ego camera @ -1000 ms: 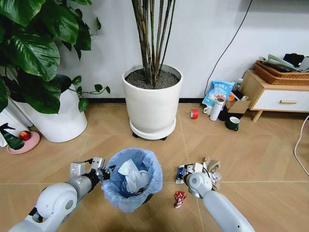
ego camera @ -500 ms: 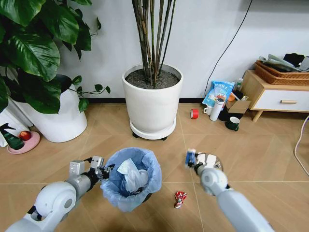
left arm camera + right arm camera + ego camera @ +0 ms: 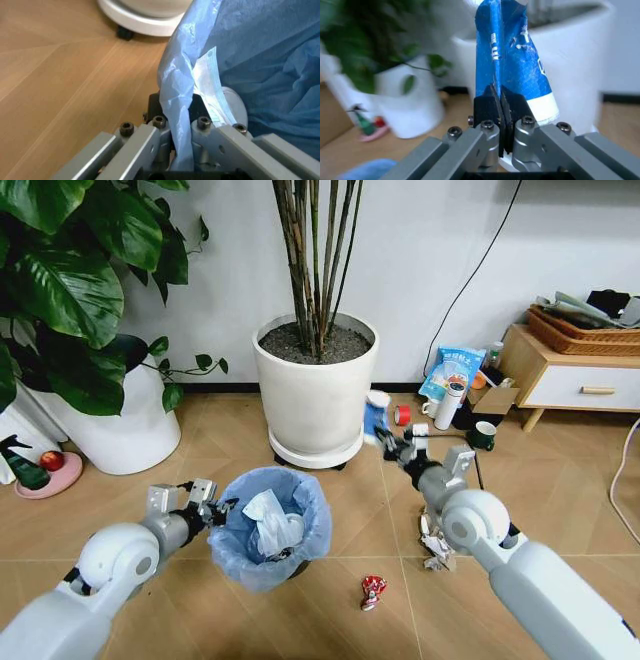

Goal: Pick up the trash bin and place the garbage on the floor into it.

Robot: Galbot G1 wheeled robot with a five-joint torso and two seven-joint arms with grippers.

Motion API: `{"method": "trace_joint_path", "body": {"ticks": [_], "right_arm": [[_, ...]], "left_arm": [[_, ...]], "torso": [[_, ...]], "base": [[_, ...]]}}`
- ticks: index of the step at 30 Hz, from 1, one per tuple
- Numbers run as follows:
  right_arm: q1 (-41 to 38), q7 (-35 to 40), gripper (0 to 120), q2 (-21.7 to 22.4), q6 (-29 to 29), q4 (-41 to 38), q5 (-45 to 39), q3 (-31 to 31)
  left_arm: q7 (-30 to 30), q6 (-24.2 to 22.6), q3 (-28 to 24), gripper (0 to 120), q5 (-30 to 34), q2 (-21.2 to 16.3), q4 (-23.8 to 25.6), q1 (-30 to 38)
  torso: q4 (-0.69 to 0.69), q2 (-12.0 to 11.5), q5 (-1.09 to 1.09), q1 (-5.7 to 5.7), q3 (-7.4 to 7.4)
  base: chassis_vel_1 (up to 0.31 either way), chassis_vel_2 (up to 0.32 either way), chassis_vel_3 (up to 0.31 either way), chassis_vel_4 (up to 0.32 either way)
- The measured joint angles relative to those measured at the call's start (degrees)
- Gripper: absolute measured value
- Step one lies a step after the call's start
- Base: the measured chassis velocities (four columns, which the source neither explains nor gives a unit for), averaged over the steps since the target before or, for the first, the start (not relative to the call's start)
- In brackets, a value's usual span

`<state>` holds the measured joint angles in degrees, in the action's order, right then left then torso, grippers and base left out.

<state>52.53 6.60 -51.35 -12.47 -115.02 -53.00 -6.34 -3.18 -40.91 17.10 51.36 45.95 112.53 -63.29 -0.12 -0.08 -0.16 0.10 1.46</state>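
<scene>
Pinching the ruffled light-blue liner at the rim, the left gripper (image 3: pixel 207 514) holds the small round dark trash bin (image 3: pixel 268 541) up off the wood floor (image 3: pixel 560 510); the right gripper (image 3: pixel 388 439), jaws clamped on a crushed blue wrapper (image 3: pixel 376 417), holds it raised beyond the bin for dropping in

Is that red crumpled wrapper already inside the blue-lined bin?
No, the red wrapper lies on the wooden floor beside the trash bin, not in it.
</scene>
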Motion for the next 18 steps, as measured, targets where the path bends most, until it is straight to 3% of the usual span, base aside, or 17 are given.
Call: {"method": "trace_joint_path", "body": {"ticks": [6,18], "right_arm": [[-0.9,-5.2,0,2.8,-0.1,-5.2,-1.2,1.1],[-1.1,-5.3,0,4.3,-0.7,-8.2,-0.6,6.6]], "left_arm": [[0.3,-1.1,-5.4,0,3.1,1.4,-3.1,6.3],[-3.1,-1.3,-11.3,0,7.3,3.8,-6.1,14.4]], "torso": [[-0.01,0.0,-0.02,0.0,0.0],[-0.01,0.0,-0.01,0.0,0.0]], "base": [[0.0,0.0,0.0,0.0],[0.0,0.0,0.0,0.0]]}}
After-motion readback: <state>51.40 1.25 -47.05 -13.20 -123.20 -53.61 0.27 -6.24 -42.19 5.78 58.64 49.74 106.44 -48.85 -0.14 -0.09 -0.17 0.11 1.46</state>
